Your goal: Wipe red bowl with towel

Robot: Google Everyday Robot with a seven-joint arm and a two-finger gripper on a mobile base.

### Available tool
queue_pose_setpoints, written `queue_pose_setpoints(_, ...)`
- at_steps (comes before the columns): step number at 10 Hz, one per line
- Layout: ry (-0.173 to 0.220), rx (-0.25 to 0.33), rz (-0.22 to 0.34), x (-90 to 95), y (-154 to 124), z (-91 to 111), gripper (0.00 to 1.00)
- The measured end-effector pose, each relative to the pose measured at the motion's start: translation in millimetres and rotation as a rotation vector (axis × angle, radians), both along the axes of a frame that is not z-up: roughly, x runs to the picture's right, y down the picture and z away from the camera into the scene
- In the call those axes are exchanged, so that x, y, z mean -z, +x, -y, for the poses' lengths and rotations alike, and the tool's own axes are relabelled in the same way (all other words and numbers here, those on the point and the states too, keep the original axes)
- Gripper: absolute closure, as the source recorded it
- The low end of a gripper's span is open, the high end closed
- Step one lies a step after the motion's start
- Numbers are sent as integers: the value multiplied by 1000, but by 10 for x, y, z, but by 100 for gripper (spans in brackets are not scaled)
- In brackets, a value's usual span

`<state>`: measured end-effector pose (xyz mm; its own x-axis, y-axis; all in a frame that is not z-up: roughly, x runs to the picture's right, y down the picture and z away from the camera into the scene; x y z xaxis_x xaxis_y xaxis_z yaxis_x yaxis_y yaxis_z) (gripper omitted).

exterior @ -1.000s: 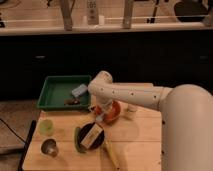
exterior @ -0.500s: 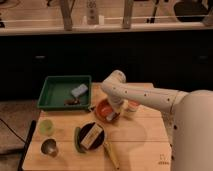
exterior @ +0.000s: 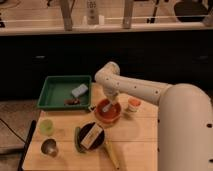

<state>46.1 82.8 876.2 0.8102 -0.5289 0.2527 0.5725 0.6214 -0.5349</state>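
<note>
The red bowl (exterior: 108, 114) sits on the wooden table (exterior: 135, 140), just right of its middle. My gripper (exterior: 108, 102) hangs from the white arm and reaches down into the bowl. A pale towel (exterior: 104, 107) shows inside the bowl under the gripper.
A green tray (exterior: 52, 96) at the back left holds a blue sponge (exterior: 79, 90) and a dark item. A small orange-lidded cup (exterior: 133, 105) stands right of the bowl. A dark green bowl with a box (exterior: 91, 136), a green cup (exterior: 46, 126), a metal cup (exterior: 49, 147) and a yellowish utensil (exterior: 112, 152) lie in front.
The arm has shifted a little, and the gripper has risen slightly, still at the red bowl with the towel.
</note>
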Motion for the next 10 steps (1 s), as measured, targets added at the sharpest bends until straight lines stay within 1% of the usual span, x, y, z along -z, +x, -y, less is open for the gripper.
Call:
queue_pose_setpoints(1,-1,13,12,-11,-104,10,99)
queue_pose_setpoints(2,-5,37,37,-21,-288,-8,99)
queue_pose_setpoints(3,-8,52,59,-17,-406,-36,99)
queue_pose_setpoints(4,-14,70,78,8,-464,-98,99)
queue_pose_setpoints(5,-19,86,104,76,-506,-213,99)
queue_pose_setpoints(7,-25,89,126,199,-476,-411,99)
queue_pose_setpoints(8,-28,79,126,271,-365,-515,99)
queue_pose_setpoints(10,-29,44,111,335,-95,-601,99)
